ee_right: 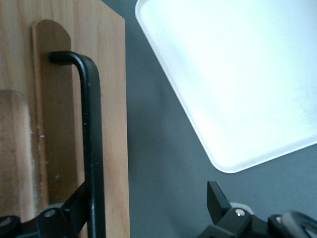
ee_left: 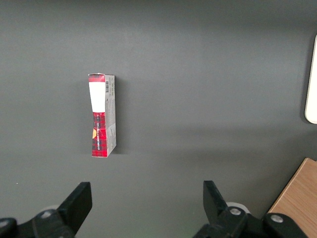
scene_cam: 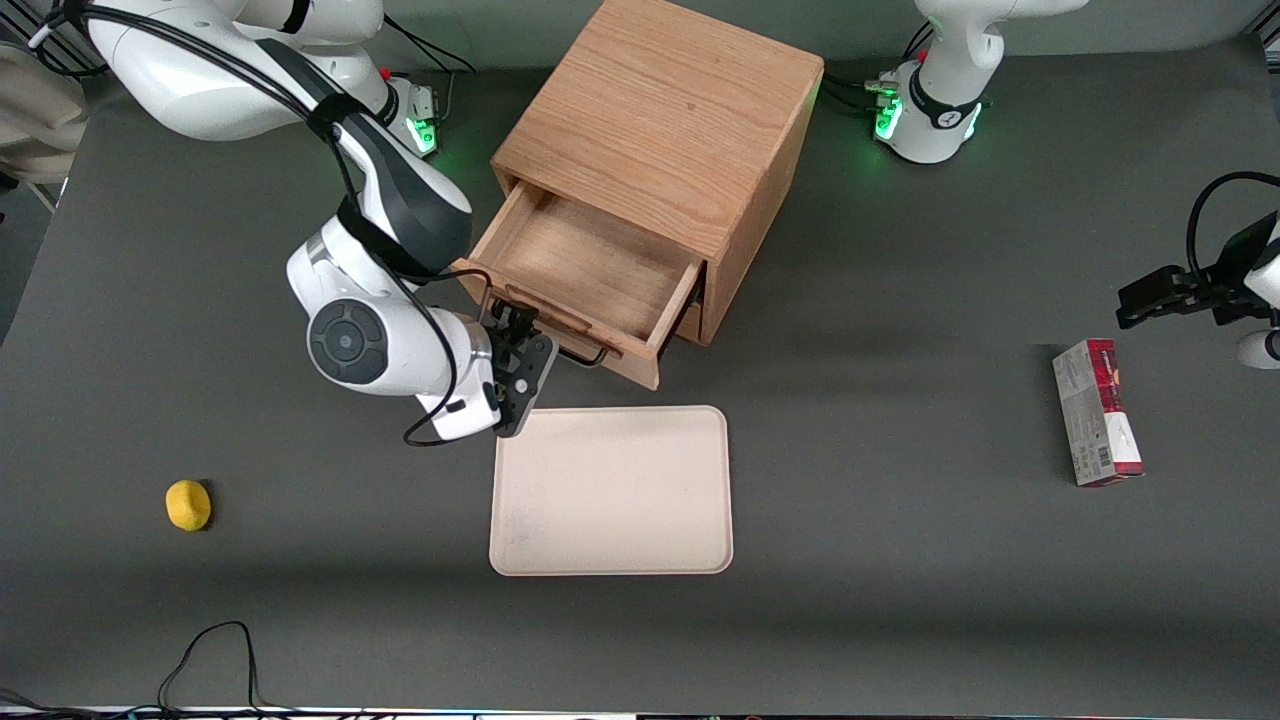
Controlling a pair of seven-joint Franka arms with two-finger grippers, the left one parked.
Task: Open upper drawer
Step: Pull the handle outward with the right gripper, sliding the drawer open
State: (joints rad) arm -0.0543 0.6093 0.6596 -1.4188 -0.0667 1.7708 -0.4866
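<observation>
The upper drawer (scene_cam: 590, 275) stands pulled well out of the wooden cabinet (scene_cam: 665, 130), near the tabletop's (scene_cam: 900, 600) robot-side edge. The gripper (scene_cam: 520, 365) hovers at its black bar handle (ee_right: 91, 144), fingers (ee_right: 218, 198) spread, apparently releasing it.

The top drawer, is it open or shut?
Open. The top drawer sticks out of the cabinet, showing its bare wooden inside. The claw is open at its handle.

Cabinet (scene_cam: 665, 130) stood at the table's (scene_cam: 900, 600) robot-side edge, upper drawer (scene_cam: 590, 275) pulled out; my gripper (scene_cam: 520, 352) at its handle (scene_cam: 570, 345); tray (scene_cam: 611, 490) nearer the camera.
</observation>
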